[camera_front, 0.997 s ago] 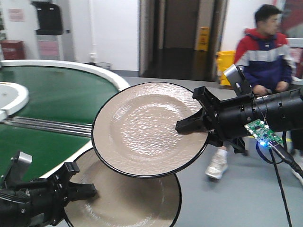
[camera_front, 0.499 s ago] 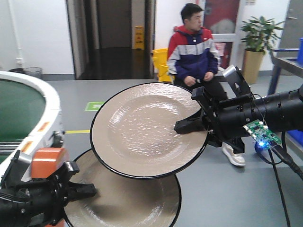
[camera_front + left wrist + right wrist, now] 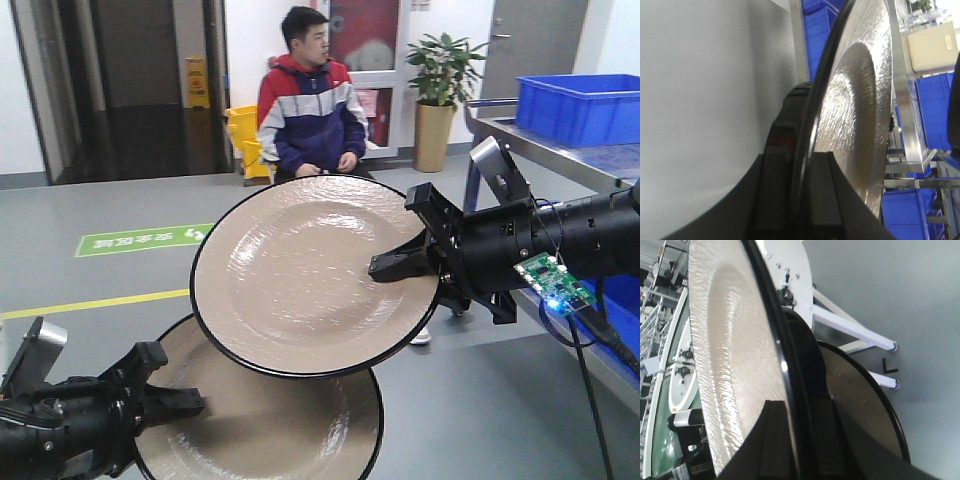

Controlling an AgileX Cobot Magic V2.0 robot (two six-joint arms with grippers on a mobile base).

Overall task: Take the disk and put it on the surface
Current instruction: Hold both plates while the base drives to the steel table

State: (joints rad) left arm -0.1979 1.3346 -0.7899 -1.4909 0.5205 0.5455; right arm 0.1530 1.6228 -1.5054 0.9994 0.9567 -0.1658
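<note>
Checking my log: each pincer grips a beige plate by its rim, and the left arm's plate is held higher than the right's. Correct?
No. The right pincer holds the upper plate; the left pincer holds the lower plate, partly behind it. Both grip rims, as the front-facing view shows.

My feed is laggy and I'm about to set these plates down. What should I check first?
1. Right gripper shut on the rim of the upper plate: ok.
2. Left gripper shut on the rim of the lower plate: ok.
3. Plates apart from each other: cannot tell; they overlap in the front view.
4. Dark tabletop to place on in view: not ok, no view shows it.
5. Way ahead free: not ok, a man is beyond the plates.
</note>
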